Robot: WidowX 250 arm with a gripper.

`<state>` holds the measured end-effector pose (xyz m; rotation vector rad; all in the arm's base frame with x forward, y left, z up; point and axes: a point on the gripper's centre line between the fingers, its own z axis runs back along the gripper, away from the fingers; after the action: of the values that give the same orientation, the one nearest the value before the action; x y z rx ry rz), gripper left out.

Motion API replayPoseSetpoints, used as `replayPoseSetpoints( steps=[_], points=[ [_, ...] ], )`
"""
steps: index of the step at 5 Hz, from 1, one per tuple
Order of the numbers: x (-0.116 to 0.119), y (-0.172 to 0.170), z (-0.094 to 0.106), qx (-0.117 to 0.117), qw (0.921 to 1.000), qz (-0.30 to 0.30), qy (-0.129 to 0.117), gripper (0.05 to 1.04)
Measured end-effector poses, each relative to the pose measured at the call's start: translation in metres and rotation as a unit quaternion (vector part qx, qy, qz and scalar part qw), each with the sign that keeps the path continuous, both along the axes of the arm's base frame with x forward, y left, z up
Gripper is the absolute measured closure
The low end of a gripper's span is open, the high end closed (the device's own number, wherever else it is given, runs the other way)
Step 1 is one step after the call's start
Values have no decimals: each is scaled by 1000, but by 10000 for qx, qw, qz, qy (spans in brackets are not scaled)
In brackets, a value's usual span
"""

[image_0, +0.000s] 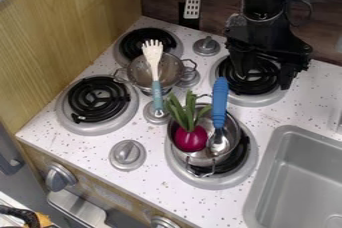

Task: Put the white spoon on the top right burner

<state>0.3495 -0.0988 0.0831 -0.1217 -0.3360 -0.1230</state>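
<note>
One black gripper (pixel 266 78) hangs over my top right burner (pixel 234 84), fingers spread wide, holding nothing; the white spoon (pixel 153 50), prong-headed with a teal handle, lies across the small metal pot (pixel 138 74).

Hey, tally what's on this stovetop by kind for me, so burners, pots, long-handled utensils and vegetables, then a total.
Burners: 4
Pots: 2
Long-handled utensils: 2
Vegetables: 1
Total: 9
</note>
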Motion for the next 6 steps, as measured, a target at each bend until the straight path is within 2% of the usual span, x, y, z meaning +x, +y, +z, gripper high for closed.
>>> replayPoseSetpoints(
  steps=[1,2,3,4,5,6],
  points=[
    [-2,1,-11,33,9999,22,159,82],
    [-3,17,-14,82,9987,417,279,82],
    [-14,32,-8,206,9924,993,696,82],
    [-24,56,-1,348,9711,2074,1124,82],
    [-31,86,-13,614,9599,2498,1118,82],
    [-32,109,-14,1086,9489,2808,947,82]
  ],
)
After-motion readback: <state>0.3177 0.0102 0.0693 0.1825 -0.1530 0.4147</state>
